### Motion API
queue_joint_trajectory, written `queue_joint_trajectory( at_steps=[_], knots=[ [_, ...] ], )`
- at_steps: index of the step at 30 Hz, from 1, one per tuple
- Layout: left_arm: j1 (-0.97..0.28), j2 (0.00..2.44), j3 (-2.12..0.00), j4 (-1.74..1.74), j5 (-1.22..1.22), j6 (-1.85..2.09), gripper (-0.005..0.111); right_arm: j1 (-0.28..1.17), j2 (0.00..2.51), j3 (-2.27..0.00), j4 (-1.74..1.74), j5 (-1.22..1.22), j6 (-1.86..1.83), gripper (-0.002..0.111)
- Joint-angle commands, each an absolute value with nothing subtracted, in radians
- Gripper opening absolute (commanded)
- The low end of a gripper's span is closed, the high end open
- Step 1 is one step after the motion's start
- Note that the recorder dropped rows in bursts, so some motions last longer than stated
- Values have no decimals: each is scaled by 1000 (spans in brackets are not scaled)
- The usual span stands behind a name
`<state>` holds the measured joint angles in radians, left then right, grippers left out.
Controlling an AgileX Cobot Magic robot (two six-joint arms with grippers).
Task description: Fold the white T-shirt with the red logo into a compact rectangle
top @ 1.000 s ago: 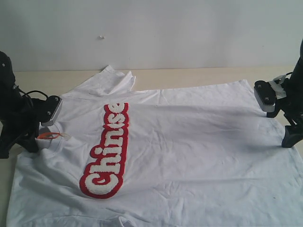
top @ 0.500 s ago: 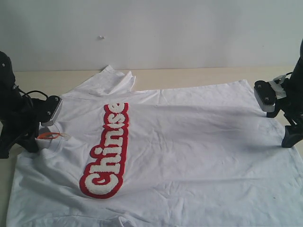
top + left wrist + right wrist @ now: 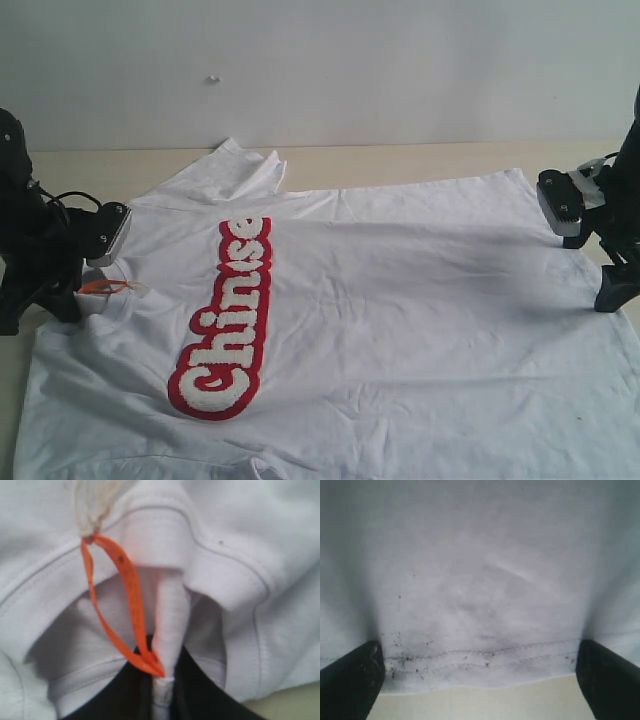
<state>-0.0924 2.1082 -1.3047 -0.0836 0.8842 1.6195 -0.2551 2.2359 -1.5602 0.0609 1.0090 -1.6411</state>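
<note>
The white T-shirt (image 3: 400,300) lies spread flat on the table, collar to the left, hem to the right. Its red logo (image 3: 228,315) runs as a long strip across the chest. My left gripper (image 3: 162,690) is shut on a pinched fold of the ribbed collar (image 3: 170,615), right beside the orange neck tag (image 3: 127,587). In the exterior view the orange tag (image 3: 103,287) sits next to the left arm (image 3: 40,250). My right gripper (image 3: 477,680) stands open over the stitched hem (image 3: 480,657), one dark finger (image 3: 350,680) at each side.
A bare strip of beige table (image 3: 400,160) runs behind the shirt, below a white wall. One sleeve (image 3: 235,170) sticks out at the back left. The right arm (image 3: 610,220) stands at the shirt's hem edge.
</note>
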Motion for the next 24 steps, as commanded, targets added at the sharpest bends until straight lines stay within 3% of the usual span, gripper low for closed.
queue_joint_trajectory(
  at_steps=[1,24],
  knots=[
    [-89,2157,-1280,-64,926,1618,0,-256,2259,-1553,78,997,-1648,104],
    [-89,2157,-1280,-64,926,1618,0,-256,2269,-1553,91,913,-1655,103]
  ],
)
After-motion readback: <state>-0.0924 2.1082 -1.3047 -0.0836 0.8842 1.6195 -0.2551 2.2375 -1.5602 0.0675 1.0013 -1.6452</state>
